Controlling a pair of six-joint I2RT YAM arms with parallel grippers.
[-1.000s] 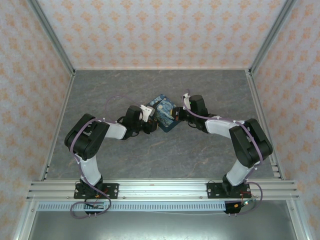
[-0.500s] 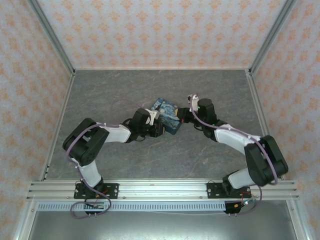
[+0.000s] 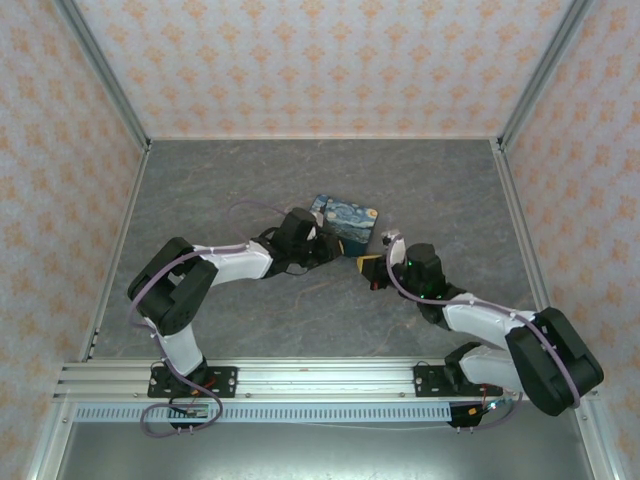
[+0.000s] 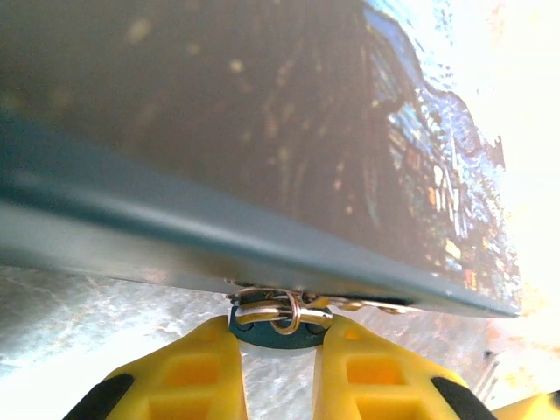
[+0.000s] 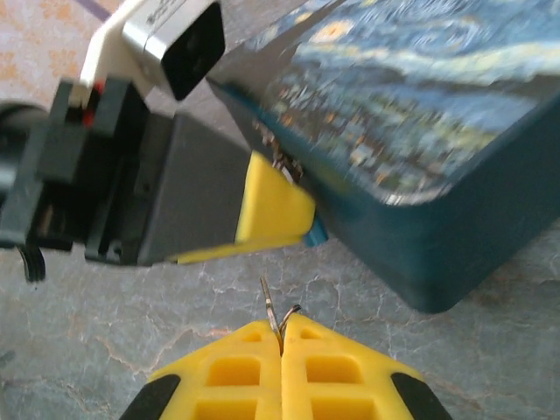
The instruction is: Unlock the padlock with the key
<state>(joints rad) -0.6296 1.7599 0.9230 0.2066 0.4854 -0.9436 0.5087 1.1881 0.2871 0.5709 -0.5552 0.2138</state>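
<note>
left gripper pinches the tiny blue padlock at the edge of the dark-blue starry-night box; right gripper, pressed together, nips a thin metal key nearby.

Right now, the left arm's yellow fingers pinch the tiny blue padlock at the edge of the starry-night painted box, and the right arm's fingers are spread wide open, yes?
No: the right gripper is shut, pinching a thin metal key, as the right wrist view shows. The rest holds.
</note>
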